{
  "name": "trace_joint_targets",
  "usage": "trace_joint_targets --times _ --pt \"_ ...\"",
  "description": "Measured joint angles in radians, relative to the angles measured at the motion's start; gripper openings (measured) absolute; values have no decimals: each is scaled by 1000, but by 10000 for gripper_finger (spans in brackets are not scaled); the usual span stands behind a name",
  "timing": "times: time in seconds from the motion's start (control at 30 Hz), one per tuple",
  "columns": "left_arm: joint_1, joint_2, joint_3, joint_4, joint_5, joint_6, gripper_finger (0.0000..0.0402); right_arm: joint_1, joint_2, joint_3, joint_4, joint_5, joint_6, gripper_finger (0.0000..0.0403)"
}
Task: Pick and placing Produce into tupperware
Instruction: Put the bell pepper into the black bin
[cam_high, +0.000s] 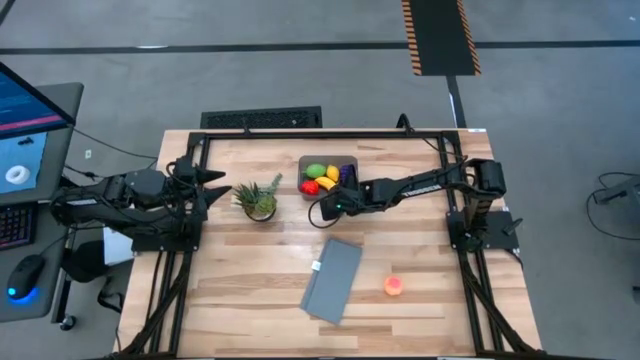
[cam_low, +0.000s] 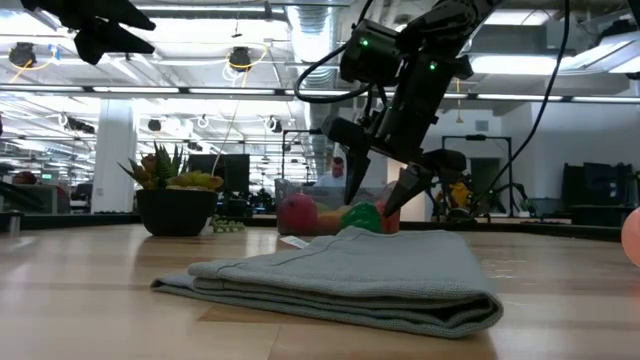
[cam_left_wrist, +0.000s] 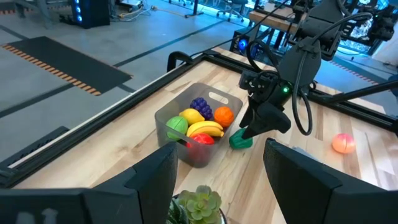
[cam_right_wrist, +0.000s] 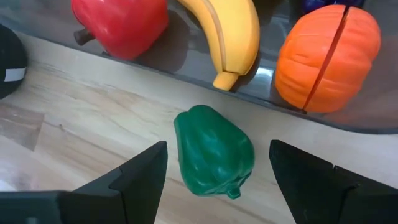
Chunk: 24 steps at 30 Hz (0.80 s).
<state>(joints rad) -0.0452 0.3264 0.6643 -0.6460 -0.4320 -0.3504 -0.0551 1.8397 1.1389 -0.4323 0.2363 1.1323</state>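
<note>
The tupperware stands at the table's far middle with several produce pieces in it: a banana, grapes, an orange piece, a red one and others. A dark green pepper lies on the wood just outside the tub's near wall. My right gripper hangs open over it, slanting down, one finger on each side, with a gap to the pepper on both. A pink-orange fruit lies near the right front. My left gripper waits open, raised at the left, with nothing between its fingers.
A spiky potted plant stands left of the tub. A folded grey-blue cloth lies on the table's near middle. A black frame runs along the table's edges. Bare wood lies at the near left.
</note>
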Motion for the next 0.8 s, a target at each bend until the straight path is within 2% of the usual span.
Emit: trace_joint_targets --times 0.8 --pt "0 0 0 -2 -2 -1 227 -24 34 -1 25 -48 -4 306"
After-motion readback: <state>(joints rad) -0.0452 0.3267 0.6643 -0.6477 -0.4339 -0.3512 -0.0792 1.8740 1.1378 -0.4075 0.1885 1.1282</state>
